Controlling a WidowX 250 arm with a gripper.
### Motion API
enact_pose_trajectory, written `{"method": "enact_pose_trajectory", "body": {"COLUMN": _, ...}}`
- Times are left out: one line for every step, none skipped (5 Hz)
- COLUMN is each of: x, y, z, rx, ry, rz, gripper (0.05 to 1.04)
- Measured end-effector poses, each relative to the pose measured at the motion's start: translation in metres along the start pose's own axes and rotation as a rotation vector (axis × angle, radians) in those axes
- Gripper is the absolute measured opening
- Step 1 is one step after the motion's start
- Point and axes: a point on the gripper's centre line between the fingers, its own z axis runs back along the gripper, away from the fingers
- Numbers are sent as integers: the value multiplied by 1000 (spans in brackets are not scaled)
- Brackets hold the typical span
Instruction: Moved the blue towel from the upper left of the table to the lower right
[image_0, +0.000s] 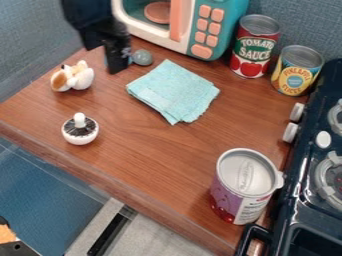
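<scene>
Towel of squarish blue cloth is lying near 1 long black gripper, open or closed impossible to tell.

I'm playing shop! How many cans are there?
3: red tomato can and yellow-labelled can, right of the toy microwave; purple-labelled can beside the toy stove.

Blue towel lies flat (slightly folded), upper middle of table.
</scene>
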Motion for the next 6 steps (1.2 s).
{"method": "enact_pose_trajectory", "body": {"x": -35, "y": 3, "z": -17, "rx": -38, "ry": -9, "rz": -24, "gripper": 1001}}
{"method": "enact_pose_trajectory", "body": {"x": -59, "y": 1, "z": -32, "rx": -16, "ry": -4, "rz": -7, "gripper": 1001}}
{"method": "enact_pose_trajectory", "body": {"x": -76, "y": -1, "z": -50, "rx": -10, "ry": -15, "rz": 36, "gripper": 1001}}
{"method": "enact_pose_trajectory", "body": {"x": -92, "y": 1, "z": -71, "rx": 0, "ry": -27, "rz": 45, "gripper": 1001}}
{"method": "enact_pose_trajectory", "body": {"x": -96, "y": 6, "z": -84, "rx": 10, "ry": -30, "rz": 45, "gripper": 1001}}
{"method": "enact_pose_trajectory", "body": {"x": -100, "y": 13, "z": -94, "rx": 14, "ry": -39, "rz": 43, "gripper": 1001}}
